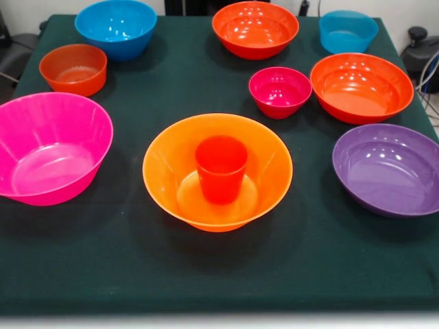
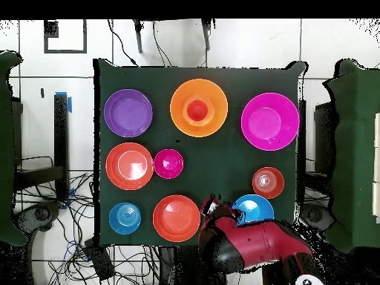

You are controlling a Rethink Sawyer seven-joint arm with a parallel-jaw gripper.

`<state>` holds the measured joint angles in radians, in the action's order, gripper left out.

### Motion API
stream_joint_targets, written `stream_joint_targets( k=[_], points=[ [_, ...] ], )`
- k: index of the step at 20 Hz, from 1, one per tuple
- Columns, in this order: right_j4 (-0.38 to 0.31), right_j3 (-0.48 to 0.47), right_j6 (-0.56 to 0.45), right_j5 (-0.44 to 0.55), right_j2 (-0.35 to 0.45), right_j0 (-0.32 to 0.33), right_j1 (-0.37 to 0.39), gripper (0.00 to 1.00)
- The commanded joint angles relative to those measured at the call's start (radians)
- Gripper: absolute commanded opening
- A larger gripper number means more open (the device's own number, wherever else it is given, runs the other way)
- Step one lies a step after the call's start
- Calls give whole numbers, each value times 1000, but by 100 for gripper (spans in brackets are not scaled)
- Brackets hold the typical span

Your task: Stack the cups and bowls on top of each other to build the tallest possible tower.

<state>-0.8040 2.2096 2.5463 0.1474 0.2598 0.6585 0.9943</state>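
The tower is a large yellow-orange flared bowl (image 1: 163, 164) (image 2: 180, 95) near the table's middle front, with a small orange-red cup (image 1: 221, 166) (image 2: 197, 110) standing upright inside it. Loose bowls ring it: pink (image 1: 51, 147) (image 2: 269, 121), purple (image 1: 389, 168) (image 2: 128, 113), small magenta (image 1: 280, 91) (image 2: 168, 163), two orange-red ones (image 1: 361, 87) (image 1: 255, 29), and a large blue one (image 1: 115, 27). My gripper (image 2: 211, 210) shows only in the overhead view. It is drawn back at the table's edge between an orange-red bowl (image 2: 177, 218) and the blue bowl (image 2: 252, 209), far from the tower.
A small squat orange bowl (image 1: 73, 68) (image 2: 268, 182) and a small light-blue bowl (image 1: 348, 31) (image 2: 125, 218) stand near the table's far corners. The red and black arm (image 2: 249, 241) overlaps the blue bowl's edge. Dark green cloth covers the table (image 1: 206, 274).
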Motion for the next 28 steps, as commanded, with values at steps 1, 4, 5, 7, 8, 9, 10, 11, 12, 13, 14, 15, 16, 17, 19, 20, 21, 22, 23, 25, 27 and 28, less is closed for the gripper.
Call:
stream_joint_targets(
  k=[1,4,5,7,8,9,10,11,12,13,14,15,16,17,19,20,21,22,23,25,27,28],
  points=[
    [78,61,-345,261,233,158,1,100],
    [59,58,-337,259,250,161,-1,100],
    [53,57,-335,260,260,165,0,100],
    [45,58,-331,267,283,183,-2,100],
    [38,54,-323,270,289,183,-5,100],
    [32,51,-315,274,294,184,-8,100],
    [23,42,-307,279,296,181,-15,100],
    [17,37,-301,282,299,181,-19,100],
    [11,29,-296,285,303,181,-26,100],
    [5,23,-291,289,307,181,-31,100],
    [1,14,-290,294,312,182,-39,100],
    [-4,9,-286,297,315,182,-43,100],
    [-9,3,-283,300,318,182,-48,100],
    [-13,0,-281,300,319,181,-51,100],
    [-27,-10,-270,296,318,178,-62,100],
    [-36,-18,-263,291,316,174,-71,100],
    [-42,-23,-257,289,315,173,-76,100],
    [-52,-30,-250,281,314,170,-86,100],
    [-58,-34,-245,278,312,167,-90,100],
    [-76,-40,-228,263,303,159,-99,100],
    [-95,-49,-208,254,287,142,-106,100],
    [-107,-55,-196,249,278,131,-110,100]
  ],
)
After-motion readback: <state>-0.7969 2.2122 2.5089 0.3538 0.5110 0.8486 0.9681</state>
